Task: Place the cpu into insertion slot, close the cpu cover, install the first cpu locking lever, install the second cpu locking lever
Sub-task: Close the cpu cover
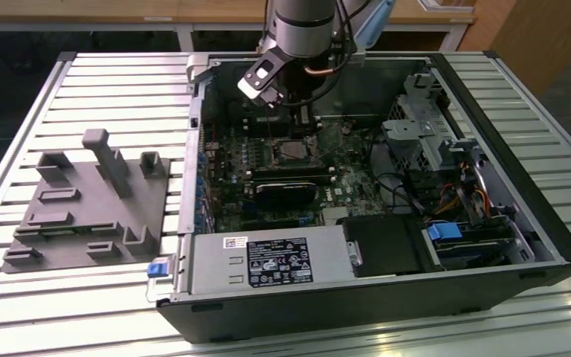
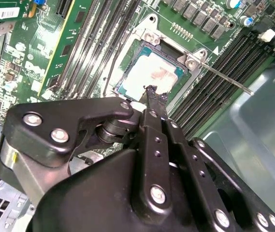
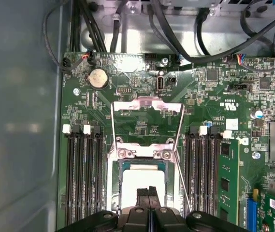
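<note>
Poised with fingers (image 3: 143,198) clenched on nothing directly over the cpu (image 3: 132,179), seated flat in the insertion slot (image 3: 114,179), with the cpu cover (image 3: 147,105) swung open just beyond the fingertips, hinge side nearest.

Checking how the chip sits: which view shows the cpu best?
The second wrist view: the cpu is seen close up, its silvery top mostly uncovered. In the first wrist view the gripper hides part of it; the exterior view shows it from afar.
</note>
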Controlling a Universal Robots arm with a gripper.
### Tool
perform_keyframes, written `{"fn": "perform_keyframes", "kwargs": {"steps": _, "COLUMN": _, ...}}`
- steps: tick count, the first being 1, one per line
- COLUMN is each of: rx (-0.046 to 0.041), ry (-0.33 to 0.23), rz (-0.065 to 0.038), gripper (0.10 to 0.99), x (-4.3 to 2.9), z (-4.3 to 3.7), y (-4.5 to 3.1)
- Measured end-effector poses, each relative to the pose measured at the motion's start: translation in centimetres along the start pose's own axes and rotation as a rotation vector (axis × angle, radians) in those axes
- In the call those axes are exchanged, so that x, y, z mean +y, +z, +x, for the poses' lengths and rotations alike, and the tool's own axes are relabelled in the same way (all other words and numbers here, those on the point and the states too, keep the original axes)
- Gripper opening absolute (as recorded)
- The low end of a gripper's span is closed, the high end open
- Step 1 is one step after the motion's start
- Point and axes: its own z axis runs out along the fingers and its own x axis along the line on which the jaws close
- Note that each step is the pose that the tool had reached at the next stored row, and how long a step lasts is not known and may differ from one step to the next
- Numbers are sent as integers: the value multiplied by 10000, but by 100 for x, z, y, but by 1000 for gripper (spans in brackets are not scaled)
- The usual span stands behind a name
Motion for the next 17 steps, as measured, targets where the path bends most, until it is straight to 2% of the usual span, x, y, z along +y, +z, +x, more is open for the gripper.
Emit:
{"fn": "perform_keyframes", "kwargs": {"steps": 5, "rx": 4, "ry": 2, "rz": 2, "gripper": 106, "x": -1, "z": -47, "y": -1}}
{"fn": "perform_keyframes", "kwargs": {"steps": 11, "rx": 2, "ry": 1, "rz": 2, "gripper": 106, "x": 27, "z": -51, "y": -3}}
{"fn": "perform_keyframes", "kwargs": {"steps": 13, "rx": 6, "ry": 3, "rz": 1, "gripper": 106, "x": 29, "z": -50, "y": -30}}
{"fn": "perform_keyframes", "kwargs": {"steps": 17, "rx": 19, "ry": 3, "rz": 1, "gripper": 106, "x": 34, "z": -50, "y": -130}}
